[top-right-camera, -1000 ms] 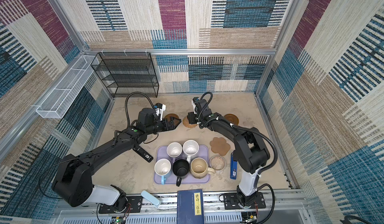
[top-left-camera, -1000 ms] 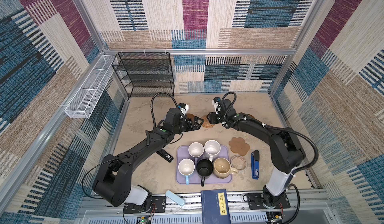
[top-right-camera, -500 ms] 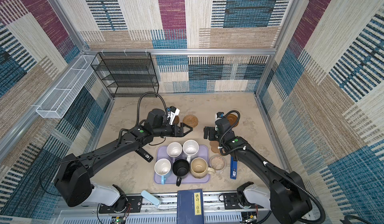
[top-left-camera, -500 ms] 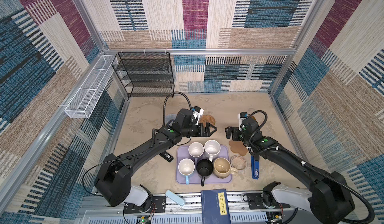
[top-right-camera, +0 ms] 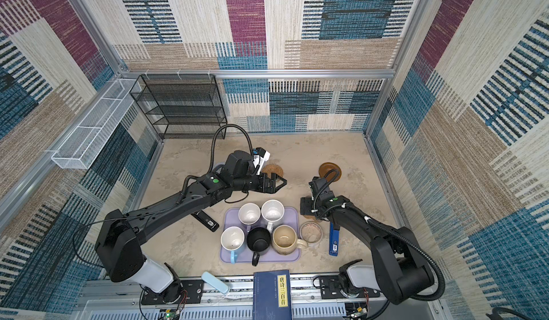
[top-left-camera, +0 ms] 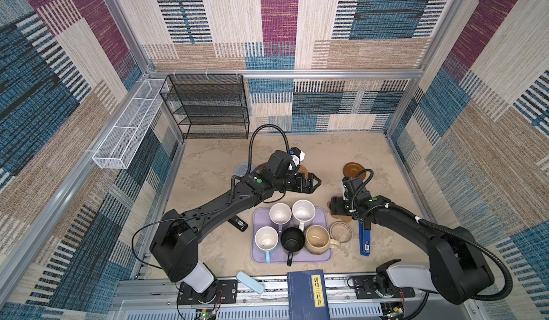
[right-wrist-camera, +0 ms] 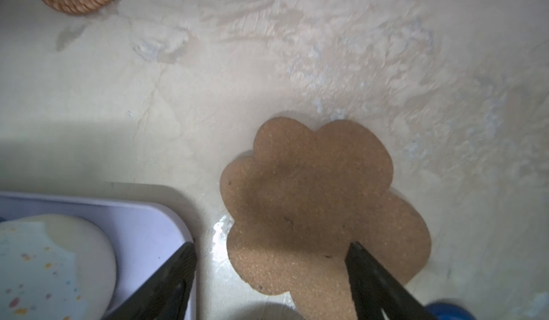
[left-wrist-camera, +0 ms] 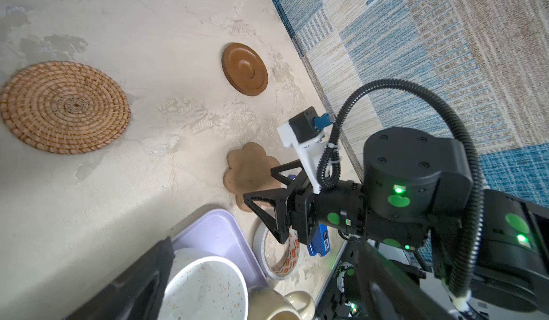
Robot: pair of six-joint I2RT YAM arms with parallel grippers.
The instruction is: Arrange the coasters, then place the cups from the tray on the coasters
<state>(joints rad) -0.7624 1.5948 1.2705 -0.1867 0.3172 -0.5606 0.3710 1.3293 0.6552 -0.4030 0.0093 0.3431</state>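
Observation:
The lilac tray holds the lavender, speckled white, light blue, black and cream cups. My right gripper is open just above the paw-shaped cork coaster, one finger over it and the other by the tray corner. My left gripper hangs open and empty behind the tray. Behind it lie the rattan coaster, a brown wooden coaster and the grey-blue coaster.
A white tape roll and a blue pen-like bar lie right of the tray. A black bar lies left of it. A dark-blue book sits at the front edge. A black wire shelf stands at the back left.
My right gripper drew back from the rattan coaster at the far middle to the paw coaster beside the tray. My left gripper moved right, leaving the rattan coaster on the table.

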